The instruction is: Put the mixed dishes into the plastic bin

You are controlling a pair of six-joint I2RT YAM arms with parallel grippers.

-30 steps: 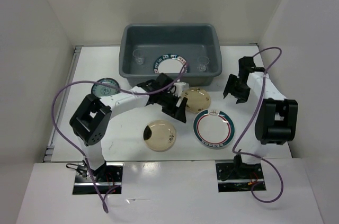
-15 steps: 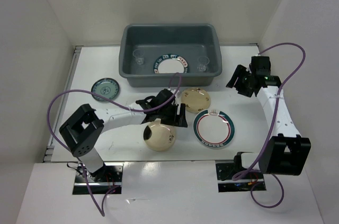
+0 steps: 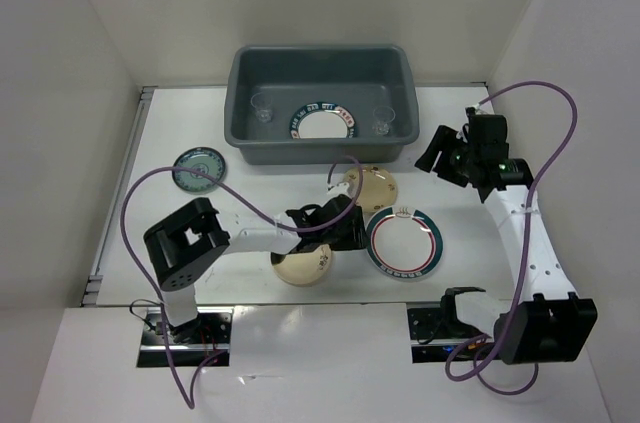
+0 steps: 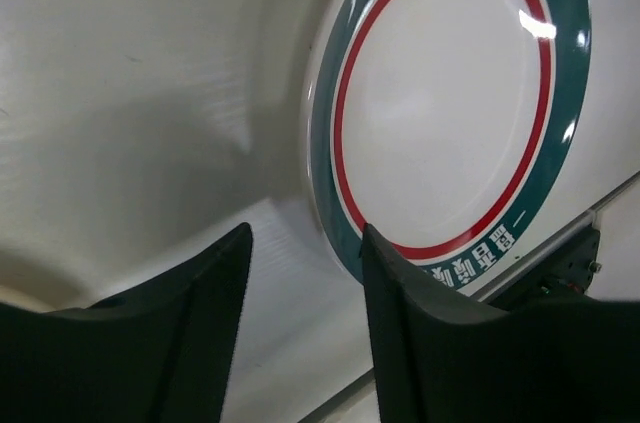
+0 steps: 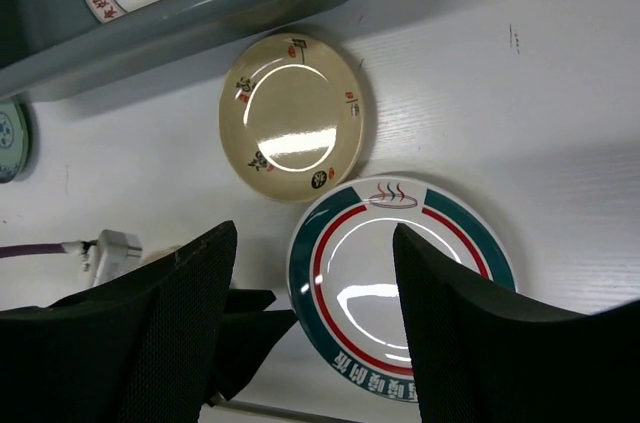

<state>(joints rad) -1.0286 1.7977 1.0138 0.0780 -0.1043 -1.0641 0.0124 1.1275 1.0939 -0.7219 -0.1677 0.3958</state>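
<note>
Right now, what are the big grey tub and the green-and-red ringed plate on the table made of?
The grey tub looks like moulded plastic: dull, even colour, rounded corners, rolled rim. The green-and-red ringed plate is glossy, with bright light spots; it could be melamine or glazed ceramic.

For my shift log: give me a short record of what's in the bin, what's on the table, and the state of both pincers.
in bin: patterned plate, two cups
on table: saucer, two cream plates, second patterned plate
left pincer: open, empty, low at second patterned plate's rim
right pincer: open, empty, raised right of bin
</note>
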